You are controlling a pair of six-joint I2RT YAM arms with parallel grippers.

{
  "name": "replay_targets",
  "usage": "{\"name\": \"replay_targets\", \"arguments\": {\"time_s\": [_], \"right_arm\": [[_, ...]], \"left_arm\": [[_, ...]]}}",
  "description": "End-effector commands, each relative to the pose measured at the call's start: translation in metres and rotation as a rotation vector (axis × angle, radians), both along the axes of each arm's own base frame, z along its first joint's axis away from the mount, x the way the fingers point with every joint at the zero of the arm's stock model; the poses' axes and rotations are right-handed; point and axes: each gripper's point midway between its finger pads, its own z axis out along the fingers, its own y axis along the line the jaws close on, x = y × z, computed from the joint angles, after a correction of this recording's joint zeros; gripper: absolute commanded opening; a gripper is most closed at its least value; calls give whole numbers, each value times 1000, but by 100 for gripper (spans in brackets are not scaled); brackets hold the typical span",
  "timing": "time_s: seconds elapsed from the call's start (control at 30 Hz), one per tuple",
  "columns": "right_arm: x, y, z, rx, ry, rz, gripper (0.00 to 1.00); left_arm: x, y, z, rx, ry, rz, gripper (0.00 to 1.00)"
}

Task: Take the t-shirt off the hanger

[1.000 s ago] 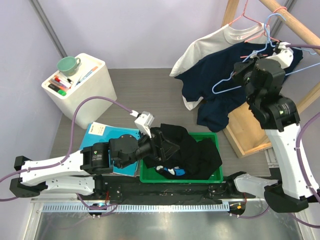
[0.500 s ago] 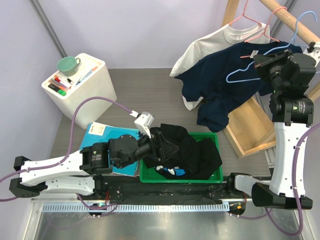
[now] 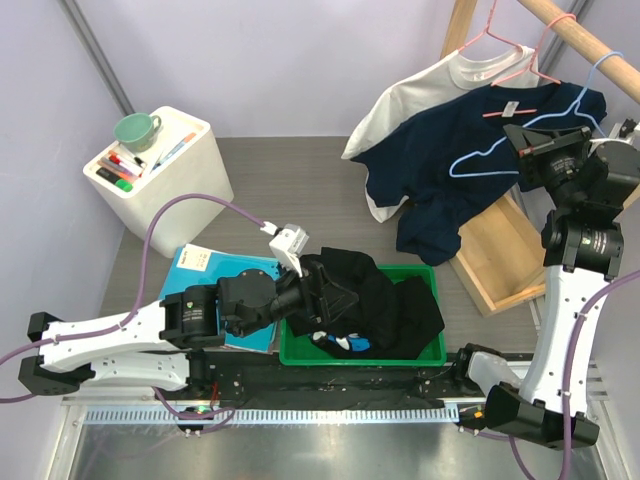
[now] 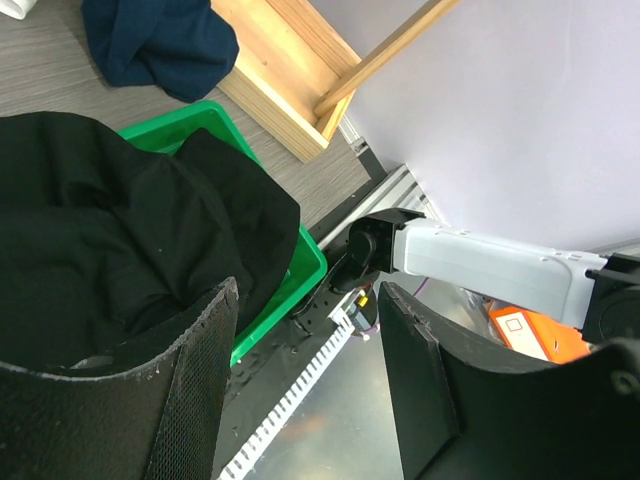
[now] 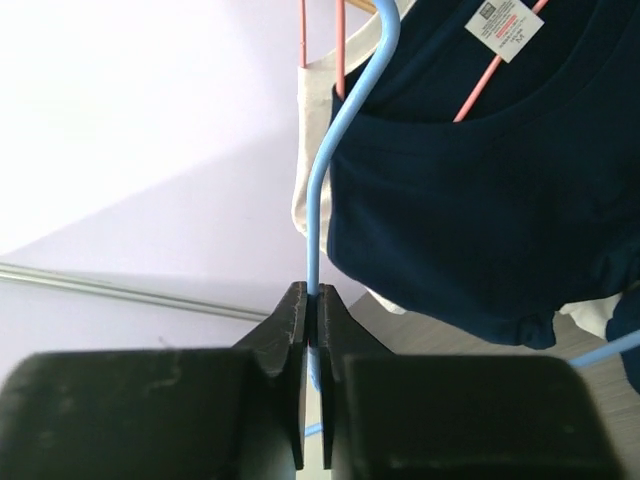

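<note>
Lilac walls [image 3: 280,60], grey table [image 3: 300,190], white side cabinet [image 3: 190,175], wooden rack [image 3: 495,265].

We see bright, even light and soft shadows; close up, the right wrist's fingers [image 5: 280,340] blur and the wall [image 5: 120,120] washes out.

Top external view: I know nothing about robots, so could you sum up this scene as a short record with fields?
Setting: grey table, wooden clothes rail at the right
Right gripper: shut on blue hanger, which looks bare
Left gripper: open, over black garment
Black garment: heaped in green bin
Navy t-shirt: on pink hanger
White t-shirt: hanging behind the navy one
White stand: green cup, markers
</note>
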Motion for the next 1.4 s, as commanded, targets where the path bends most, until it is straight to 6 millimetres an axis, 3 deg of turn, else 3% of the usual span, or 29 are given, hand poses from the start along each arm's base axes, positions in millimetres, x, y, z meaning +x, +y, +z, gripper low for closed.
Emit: {"name": "replay_targets", "arguments": {"time_s": [0.0,0.03,0.1,0.13,0.4,0.67,0.73,0.8,0.83,0.87,0.93,0.97,1.13,1.3,1.37], "right_arm": [[-11,14,3,15,-20,67,17],[-12,14,1,2,-9,71,32],[-14,15,-8,-45,31,83,40],[-15,14,-11,-68,47,80,50],[-52,-3,-25,-271,171,-66,72],[-81,-21,-41,-445,284,-162,77],[-80,-14,-39,-476,278,-121,79],[-81,-4,-26,-527,263,-55,79],[-71,-2,-28,-537,289,-24,79],[-79,3,-12,-564,267,-11,79],[-72,1,-5,-608,284,-6,79],[-79,4,11,-624,256,-9,79],[-61,18,21,-663,257,72,79],[-23,41,24,-714,250,116,79],[-11,55,40,-723,191,101,79]], "left_arm": [[-1,-1,2,-5,-1,-10,59],[-1,-1,3,-8,-2,-10,59],[-1,-1,2,-5,-1,-11,59],[-2,0,2,-8,-1,-13,59],[-5,0,-2,-20,7,-26,59],[-9,4,-8,-27,16,-46,59],[-10,6,-8,-28,10,-51,59],[-11,7,-6,-32,3,-58,59],[-11,8,-4,-41,1,-58,59],[-11,9,-5,-42,0,-59,59],[-11,11,-5,-53,-4,-54,59],[-11,12,-5,-64,-6,-54,59],[-9,17,-5,-88,-14,-34,60],[-8,21,-5,-81,-15,-26,60],[-6,23,-5,-81,-15,-14,60]]}}
